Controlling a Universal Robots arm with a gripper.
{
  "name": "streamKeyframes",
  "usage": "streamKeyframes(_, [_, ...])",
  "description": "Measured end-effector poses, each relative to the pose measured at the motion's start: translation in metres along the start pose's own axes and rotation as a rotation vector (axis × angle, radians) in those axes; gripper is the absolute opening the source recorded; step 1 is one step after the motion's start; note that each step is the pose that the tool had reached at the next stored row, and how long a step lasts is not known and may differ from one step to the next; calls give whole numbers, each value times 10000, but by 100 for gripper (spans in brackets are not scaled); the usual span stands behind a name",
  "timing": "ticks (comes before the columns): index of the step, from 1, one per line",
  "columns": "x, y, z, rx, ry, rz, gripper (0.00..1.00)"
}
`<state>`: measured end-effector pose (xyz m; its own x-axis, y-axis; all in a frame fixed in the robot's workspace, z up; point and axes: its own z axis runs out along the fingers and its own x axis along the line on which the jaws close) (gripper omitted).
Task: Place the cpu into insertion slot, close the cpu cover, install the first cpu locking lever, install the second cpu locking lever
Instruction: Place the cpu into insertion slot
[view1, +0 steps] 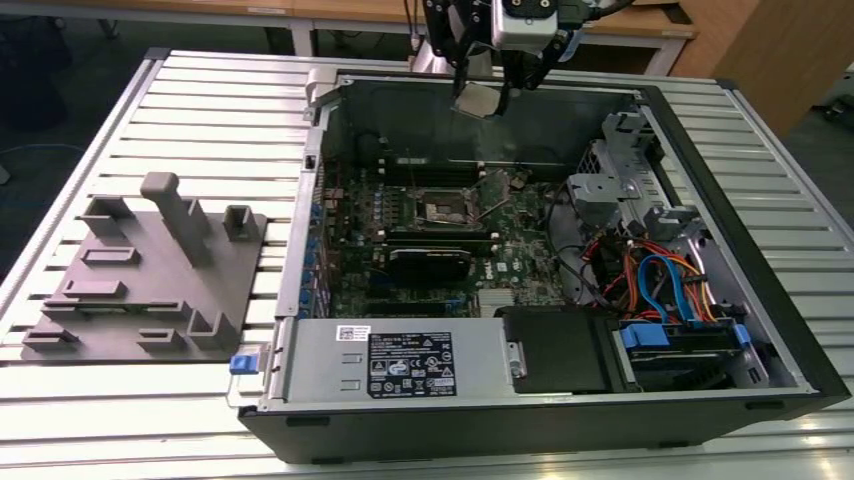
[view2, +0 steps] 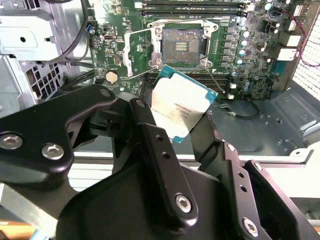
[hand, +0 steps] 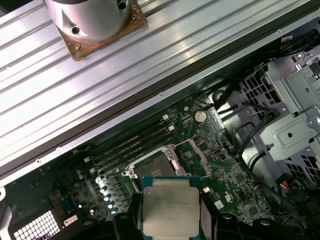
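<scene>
Gripper (view1: 489, 90) pinching the cpu (view2: 182, 102) by its edges, held high over the open computer case (view1: 534, 415), well apart from the insertion slot (view2: 181, 44), cpu cover (view2: 139, 52) swung open beside the slot

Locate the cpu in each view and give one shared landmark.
Exterior view: cpu at top centre, held in the gripper, high above the board.
Second wrist view: cpu in the gripper, tilted, beside the slot.
First wrist view: cpu in the gripper, beside the slot.
Shared landmark: the empty slot, cover open.
</scene>
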<state>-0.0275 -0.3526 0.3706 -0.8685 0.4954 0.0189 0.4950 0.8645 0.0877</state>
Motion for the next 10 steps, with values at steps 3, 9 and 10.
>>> streamKeyframes(3, [0,0,0,0,0,1,54])
streamKeyframes(9, [0,0,0,0,-1,6,54])
streamKeyframes(10, [0,0,0,0,-2,25,54])
